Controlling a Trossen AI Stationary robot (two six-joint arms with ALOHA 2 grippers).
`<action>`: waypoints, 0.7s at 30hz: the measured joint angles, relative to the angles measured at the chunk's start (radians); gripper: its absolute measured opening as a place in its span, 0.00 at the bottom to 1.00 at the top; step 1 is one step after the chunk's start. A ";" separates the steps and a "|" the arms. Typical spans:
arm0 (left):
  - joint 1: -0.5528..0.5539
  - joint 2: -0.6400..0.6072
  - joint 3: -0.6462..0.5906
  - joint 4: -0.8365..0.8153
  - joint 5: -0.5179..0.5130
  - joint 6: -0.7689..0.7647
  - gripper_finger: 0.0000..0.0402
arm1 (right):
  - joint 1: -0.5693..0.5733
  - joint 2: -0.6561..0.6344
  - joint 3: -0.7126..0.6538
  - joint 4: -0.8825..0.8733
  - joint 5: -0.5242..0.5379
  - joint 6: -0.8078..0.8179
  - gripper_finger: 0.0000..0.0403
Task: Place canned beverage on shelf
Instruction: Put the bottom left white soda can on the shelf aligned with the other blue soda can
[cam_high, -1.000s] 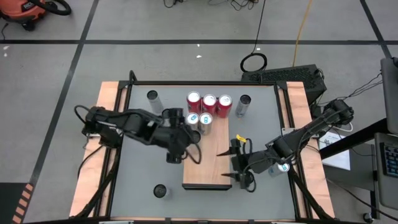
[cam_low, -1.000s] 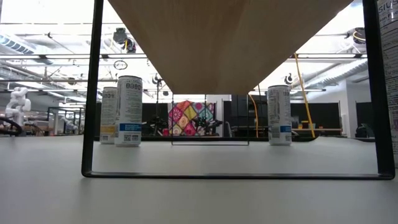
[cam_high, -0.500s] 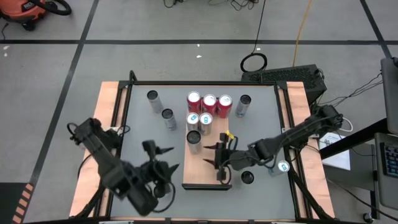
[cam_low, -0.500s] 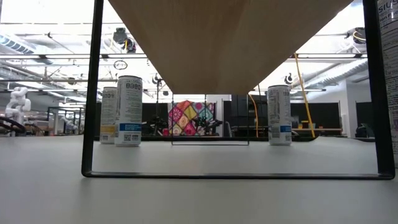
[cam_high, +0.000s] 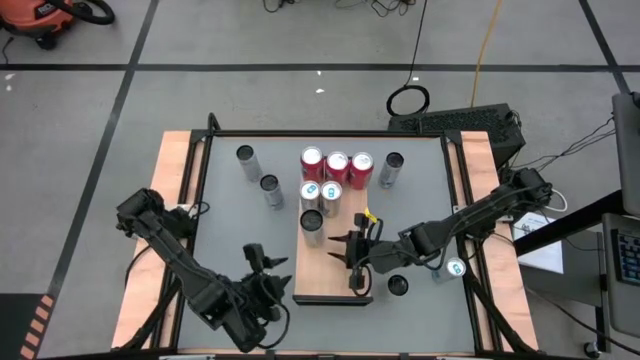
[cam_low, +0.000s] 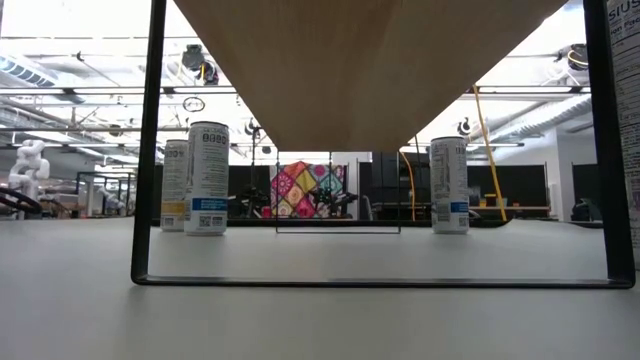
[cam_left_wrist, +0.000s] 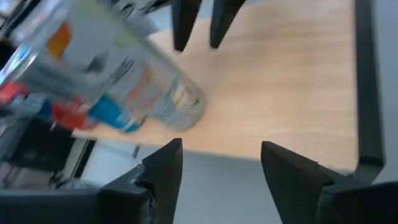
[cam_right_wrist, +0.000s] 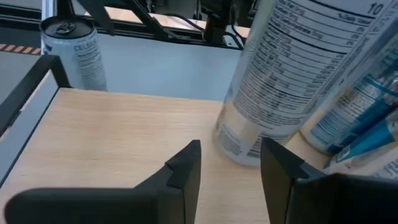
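The shelf (cam_high: 340, 275) is a light wood board with a dark rim, standing mid-table; the low view looks under it (cam_low: 370, 70). Several cans stand at its far end. A silver can (cam_high: 312, 224) stands alone by its left edge. My right gripper (cam_high: 342, 258) hovers over the shelf's near half, mostly closed. It points toward the table's left, and the silver can (cam_right_wrist: 273, 81) is just ahead of its fingertips (cam_right_wrist: 186, 165). My left gripper (cam_high: 264, 264) is open off the shelf's near-left corner and faces the shelf (cam_left_wrist: 280, 93) and that can (cam_left_wrist: 124, 81).
Loose cans stand on the grey table at the far left (cam_high: 246, 158) (cam_high: 270, 188), the far right (cam_high: 392, 168) and right of the shelf (cam_high: 397, 286) (cam_high: 455, 268). Another (cam_right_wrist: 71, 50) stands beyond the shelf's left edge, near my left arm. Black frame legs (cam_low: 148, 150) carry the shelf.
My left arm has swung from the shelf's left edge toward the table's near-left corner and sunk. The silver can it covered now shows, standing upright on the shelf. My right gripper has moved toward the table's left, over the shelf toward that can, then held still.
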 joint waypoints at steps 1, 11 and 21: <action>0.001 -0.008 -0.001 0.040 0.019 0.054 0.50 | 0.003 0.000 0.000 0.000 0.000 -0.001 0.25; 0.028 -0.200 -0.024 0.195 0.165 0.459 0.42 | 0.008 0.000 0.000 -0.030 0.000 0.011 0.25; 0.090 -0.460 -0.581 0.852 0.141 0.492 0.41 | -0.016 0.000 0.000 -0.030 0.028 0.032 0.25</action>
